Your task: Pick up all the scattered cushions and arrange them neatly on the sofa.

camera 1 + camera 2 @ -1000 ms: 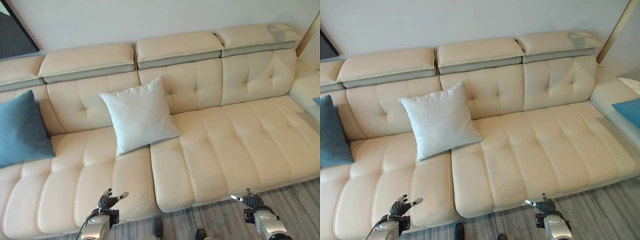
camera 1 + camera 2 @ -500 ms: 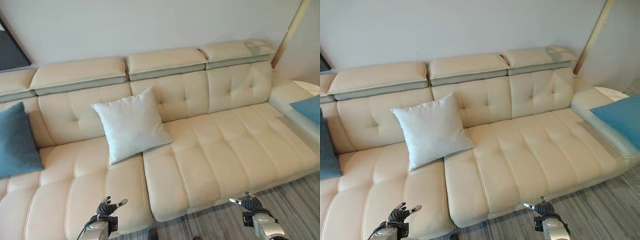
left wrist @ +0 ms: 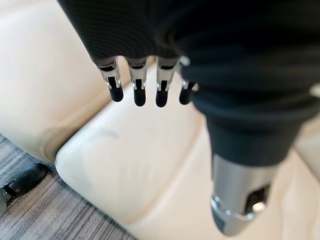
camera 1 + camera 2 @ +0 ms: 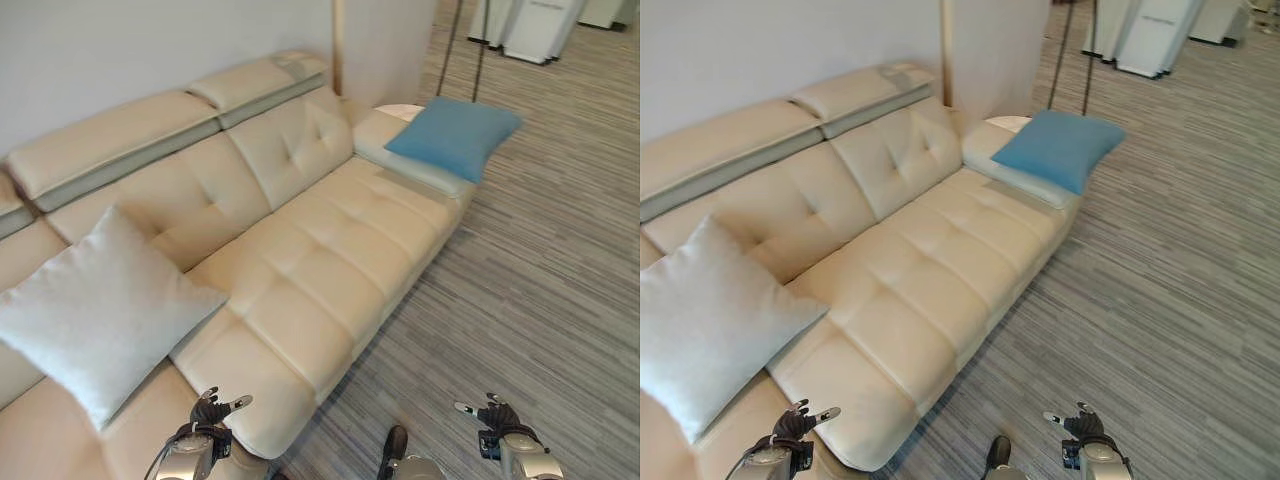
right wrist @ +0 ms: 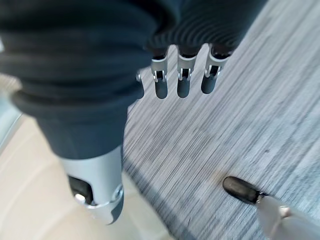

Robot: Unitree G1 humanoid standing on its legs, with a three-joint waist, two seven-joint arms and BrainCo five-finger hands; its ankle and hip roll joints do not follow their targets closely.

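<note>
A cream sofa (image 4: 330, 260) is seen along the wall. A pale grey cushion (image 4: 95, 315) is propped against its backrest; a blue cushion (image 4: 455, 135) lies on the far end section. The left hand (image 4: 208, 412) is held relaxed and empty above the seat edge. The right hand (image 4: 492, 414) is held relaxed and empty above the striped floor (image 4: 540, 290).

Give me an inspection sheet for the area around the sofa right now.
Surface: cream sofa, seat mostly bare.
Job's things: white cushion leaning on the backrest; blue cushion lying flat on the sofa's far end, overhanging its edge.
Clutter: nothing seen.
Hands: left hand open, empty, over the seat's front edge; right hand open, empty, over the floor.
Cables: nothing seen.
Surroundings: grey striped carpet, plain wall, white furniture far back.
</note>
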